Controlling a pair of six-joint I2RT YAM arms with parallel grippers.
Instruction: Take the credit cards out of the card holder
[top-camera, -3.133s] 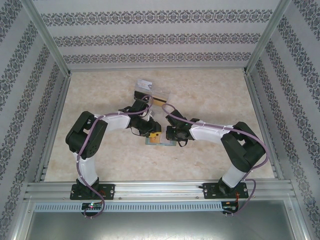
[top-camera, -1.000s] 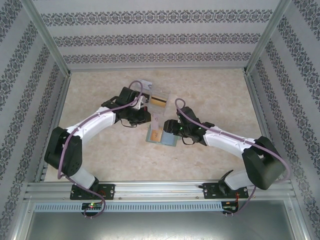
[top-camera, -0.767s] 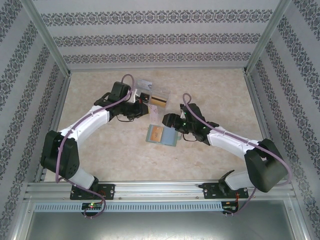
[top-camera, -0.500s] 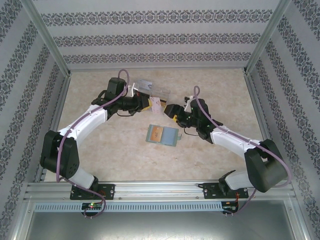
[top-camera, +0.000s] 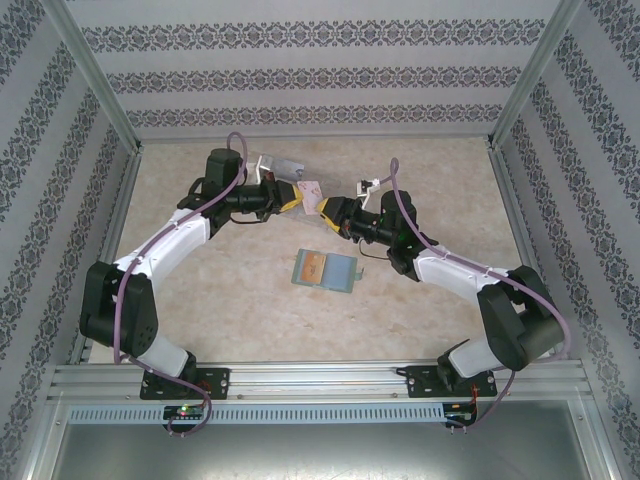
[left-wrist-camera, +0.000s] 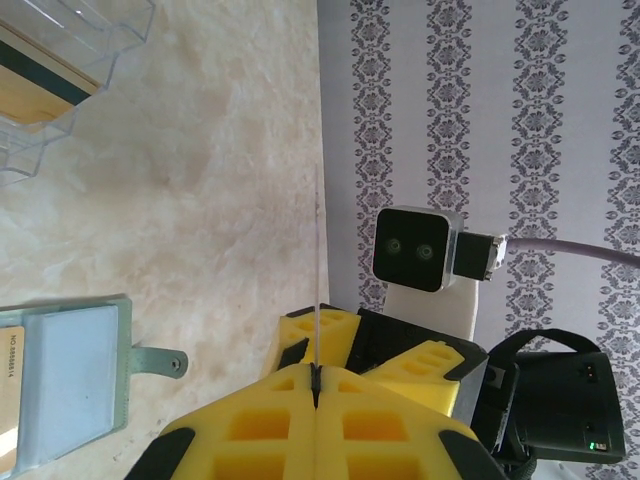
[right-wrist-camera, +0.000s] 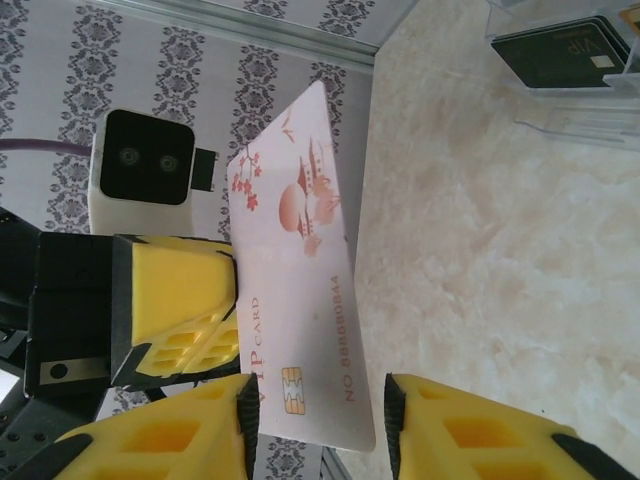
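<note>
One card out: white credit card has risen from the card holder to upper centre
Left claw: pressed together on the card's edge
Right claw: has closed in, half spread around the card, grip unclear
Holder: open on the tabletop, lower centre, gold-orange card inside
Meaning: handover likely; more to extract

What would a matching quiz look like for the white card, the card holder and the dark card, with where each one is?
Things:
1. white card
2. card holder
3. dark card

Places:
A. lying open on the table
B. inside the clear box
C. clamped in the left gripper

Pairs: 1-C, 2-A, 3-B
</note>
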